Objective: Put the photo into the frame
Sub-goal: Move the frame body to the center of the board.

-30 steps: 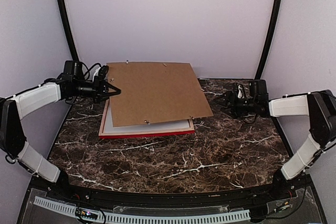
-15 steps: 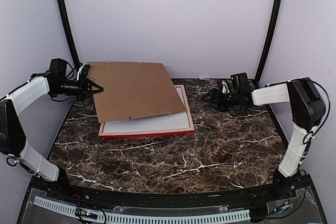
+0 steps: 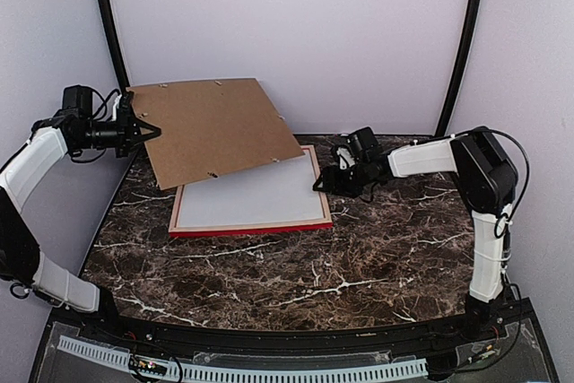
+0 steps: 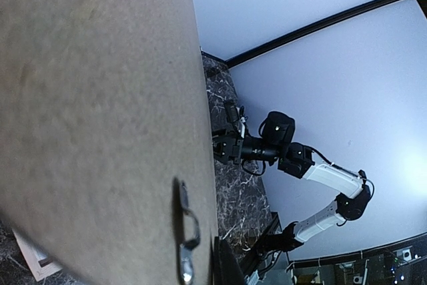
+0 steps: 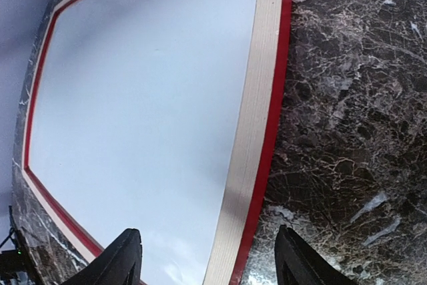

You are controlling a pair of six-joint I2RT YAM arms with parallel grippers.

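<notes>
Lying just before right end effector, frame

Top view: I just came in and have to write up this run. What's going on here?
The left gripper is shut on the left edge of the brown backing board, holding it raised and tilted over the far side of the frame. The frame lies flat on the marble table with a white sheet filling it; no printed picture shows. The right gripper is open, low at the frame's right rail, gripping nothing.

Thin red-and-pale-wood frame flat on marble table, white-filled.
</notes>
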